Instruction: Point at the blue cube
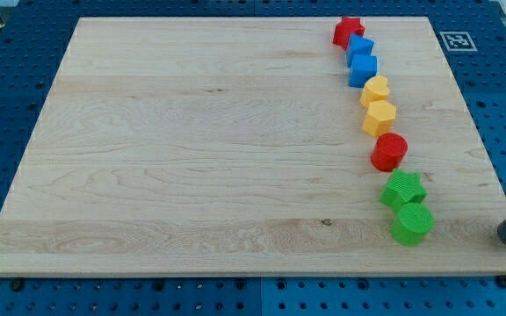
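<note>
The blue cube (364, 70) sits near the top right of the wooden board (200, 149), in a column of blocks. A second blue block (359, 48), whose shape is unclear, touches it from above, and a red star (348, 31) lies above that. Below the cube come a yellow heart (375, 89), a yellow hexagon (379, 117), a red cylinder (389, 151), a green star (403, 188) and a green cylinder (412, 223). My tip (504, 237) is at the board's lower right edge, right of the green cylinder and far below the blue cube.
The board lies on a blue perforated table (499, 70). A black-and-white marker tag (456, 40) sits just off the board's top right corner.
</note>
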